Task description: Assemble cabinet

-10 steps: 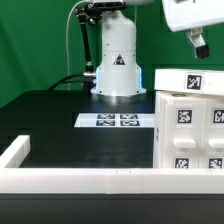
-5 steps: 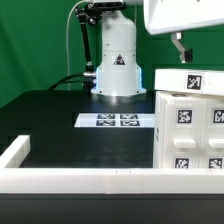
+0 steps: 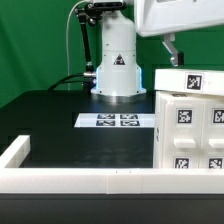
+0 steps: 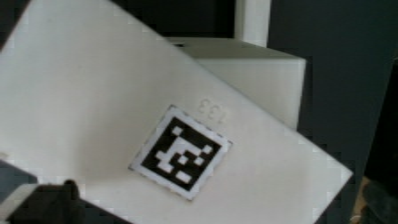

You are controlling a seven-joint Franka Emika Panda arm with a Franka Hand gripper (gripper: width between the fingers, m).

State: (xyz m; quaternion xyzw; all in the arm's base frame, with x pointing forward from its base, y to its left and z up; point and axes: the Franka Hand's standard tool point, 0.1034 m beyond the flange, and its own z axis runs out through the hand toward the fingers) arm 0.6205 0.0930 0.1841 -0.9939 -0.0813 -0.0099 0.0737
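Note:
The cabinet (image 3: 190,125) is a large white box with black-and-white tags on its faces, standing at the exterior view's right on the black table. My gripper (image 3: 172,54) hangs just above the cabinet's top, near its back corner, not touching it. In the wrist view a white tagged slab lying on the cabinet (image 4: 125,90) fills most of the frame, tilted. One dark fingertip (image 4: 43,203) shows at the edge and nothing lies between the fingers. The jaws stand wide apart and empty.
The marker board (image 3: 118,121) lies flat in the middle of the table in front of the robot's white base (image 3: 117,62). A long white border rail (image 3: 90,180) runs along the front, with a short return (image 3: 14,152) at the exterior view's left.
My gripper has moved toward the exterior view's left and slightly lower, now over the cabinet's top back corner. The cabinet has not moved.

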